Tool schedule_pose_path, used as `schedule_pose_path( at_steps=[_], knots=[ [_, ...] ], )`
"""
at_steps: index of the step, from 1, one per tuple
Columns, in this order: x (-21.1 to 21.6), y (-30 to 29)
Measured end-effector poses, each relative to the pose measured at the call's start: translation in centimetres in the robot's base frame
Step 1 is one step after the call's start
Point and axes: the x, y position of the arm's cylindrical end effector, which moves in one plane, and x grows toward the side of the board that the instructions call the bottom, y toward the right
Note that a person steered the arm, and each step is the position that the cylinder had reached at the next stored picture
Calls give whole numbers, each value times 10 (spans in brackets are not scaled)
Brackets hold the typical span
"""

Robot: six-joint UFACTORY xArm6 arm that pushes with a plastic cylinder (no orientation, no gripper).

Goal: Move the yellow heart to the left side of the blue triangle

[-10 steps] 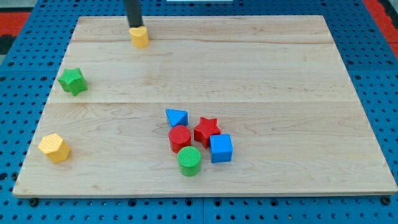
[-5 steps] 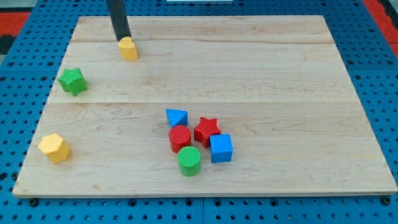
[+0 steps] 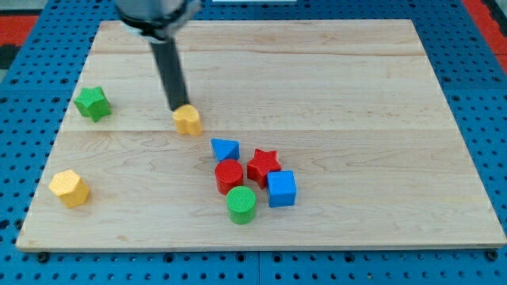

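The yellow heart point(image 3: 188, 121) lies on the wooden board, up and to the left of the blue triangle point(image 3: 225, 149), with a small gap between them. My tip point(image 3: 179, 110) touches the heart's upper left edge; the dark rod rises from it toward the view's top. The blue triangle sits at the top of a cluster of blocks near the board's middle.
Below the triangle are a red cylinder point(image 3: 229, 175), a red star point(image 3: 263, 166), a blue cube point(image 3: 281, 188) and a green cylinder point(image 3: 242, 204). A green star point(image 3: 93, 103) lies at the left, a yellow hexagon point(image 3: 69, 188) at the lower left.
My tip has pushed the yellow heart from near the board's top edge down and to the right, close to the blue triangle. The other blocks have not moved.
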Motion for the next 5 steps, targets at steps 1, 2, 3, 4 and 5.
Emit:
schedule_pose_path(
  at_steps=[1,2,3,4,5],
  knots=[
    [32,11],
    [17,-34],
    [38,-51],
    [59,-12],
    [61,-49]
  ],
)
